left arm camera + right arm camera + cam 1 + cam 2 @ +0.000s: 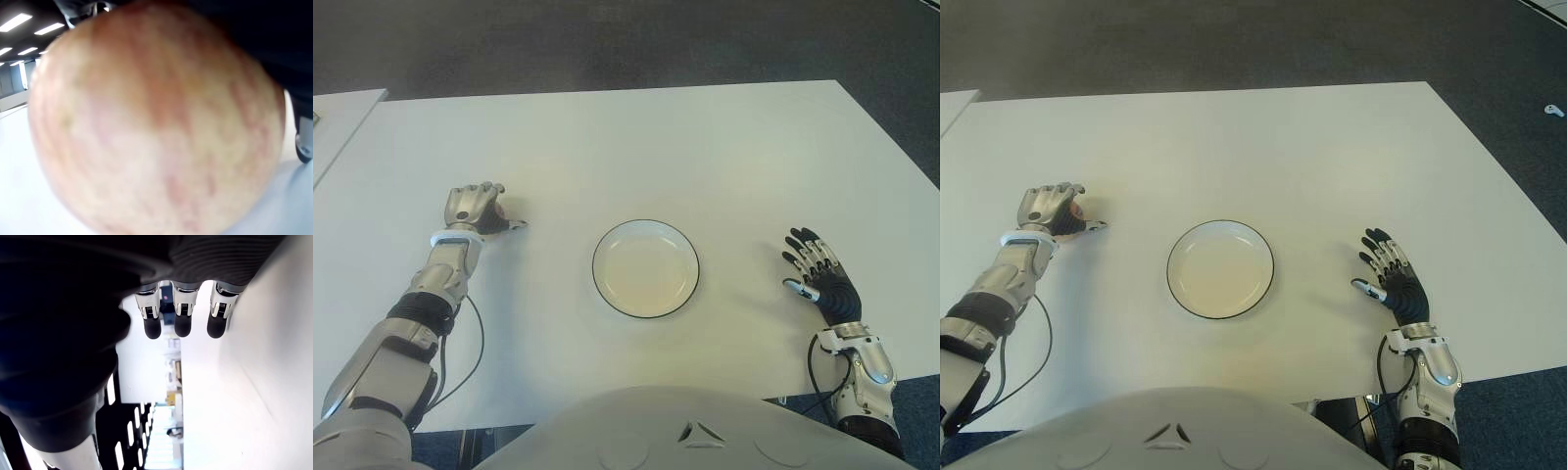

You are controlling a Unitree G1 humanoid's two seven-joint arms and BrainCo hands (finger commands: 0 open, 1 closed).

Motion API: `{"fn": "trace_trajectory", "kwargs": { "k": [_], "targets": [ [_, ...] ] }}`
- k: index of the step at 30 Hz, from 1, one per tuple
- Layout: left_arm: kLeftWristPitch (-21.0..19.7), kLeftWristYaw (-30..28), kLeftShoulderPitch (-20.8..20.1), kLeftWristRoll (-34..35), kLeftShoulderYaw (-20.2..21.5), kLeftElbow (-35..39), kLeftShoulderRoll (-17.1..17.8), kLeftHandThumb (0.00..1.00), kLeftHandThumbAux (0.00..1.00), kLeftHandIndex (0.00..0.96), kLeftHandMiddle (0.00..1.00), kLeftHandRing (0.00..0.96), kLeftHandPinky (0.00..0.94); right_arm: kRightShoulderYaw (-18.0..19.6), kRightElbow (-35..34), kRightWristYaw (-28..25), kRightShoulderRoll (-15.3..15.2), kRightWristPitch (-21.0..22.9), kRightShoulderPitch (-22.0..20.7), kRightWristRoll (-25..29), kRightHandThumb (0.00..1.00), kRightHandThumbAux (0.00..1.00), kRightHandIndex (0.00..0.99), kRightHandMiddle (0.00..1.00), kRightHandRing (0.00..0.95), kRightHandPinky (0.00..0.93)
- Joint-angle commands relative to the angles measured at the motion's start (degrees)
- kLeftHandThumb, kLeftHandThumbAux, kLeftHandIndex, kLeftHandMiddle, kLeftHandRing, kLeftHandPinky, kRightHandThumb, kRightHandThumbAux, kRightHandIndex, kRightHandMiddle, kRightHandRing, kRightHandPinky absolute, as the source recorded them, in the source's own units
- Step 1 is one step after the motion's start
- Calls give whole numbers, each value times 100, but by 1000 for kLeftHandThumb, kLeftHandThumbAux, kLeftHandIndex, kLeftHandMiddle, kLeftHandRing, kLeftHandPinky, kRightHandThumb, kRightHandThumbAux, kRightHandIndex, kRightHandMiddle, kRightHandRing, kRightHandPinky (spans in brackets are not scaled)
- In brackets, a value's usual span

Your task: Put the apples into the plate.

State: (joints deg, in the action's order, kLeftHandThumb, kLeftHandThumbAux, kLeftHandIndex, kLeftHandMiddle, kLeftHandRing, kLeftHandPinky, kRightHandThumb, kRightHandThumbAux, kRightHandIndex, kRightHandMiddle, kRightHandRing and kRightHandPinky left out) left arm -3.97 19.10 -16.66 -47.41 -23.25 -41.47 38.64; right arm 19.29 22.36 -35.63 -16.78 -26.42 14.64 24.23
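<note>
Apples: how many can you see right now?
1. The apple is inside the curled left hand, left of the empty plate. The right hand is open and holds nothing. The left hand's fingers could be hiding others.

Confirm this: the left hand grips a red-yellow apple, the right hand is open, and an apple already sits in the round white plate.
Not quite. The round white plate holds nothing, as the left eye view shows. The rest stands: the left hand is closed on the red-yellow apple, and the right hand is open.
</note>
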Motion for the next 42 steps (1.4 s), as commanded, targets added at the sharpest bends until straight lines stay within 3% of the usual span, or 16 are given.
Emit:
{"fn": "trace_trajectory", "kwargs": {
  "k": [1,19,42],
  "targets": [
    [-56,-213,448,112,-124,-288,-249,854,666,404,531,782,774,-25,204,62,162,172,49,-14,0,863,24,2,0,16],
    [-221,-252,475,337,93,-103,-410,854,667,402,529,801,776,-28,404,-19,176,-33,-41,-32,0,861,24,0,0,13],
    [-278,-333,569,344,98,159,-369,855,666,403,530,806,774,-31,462,27,166,-25,-64,-56,0,866,32,6,0,18]
  ]
}}
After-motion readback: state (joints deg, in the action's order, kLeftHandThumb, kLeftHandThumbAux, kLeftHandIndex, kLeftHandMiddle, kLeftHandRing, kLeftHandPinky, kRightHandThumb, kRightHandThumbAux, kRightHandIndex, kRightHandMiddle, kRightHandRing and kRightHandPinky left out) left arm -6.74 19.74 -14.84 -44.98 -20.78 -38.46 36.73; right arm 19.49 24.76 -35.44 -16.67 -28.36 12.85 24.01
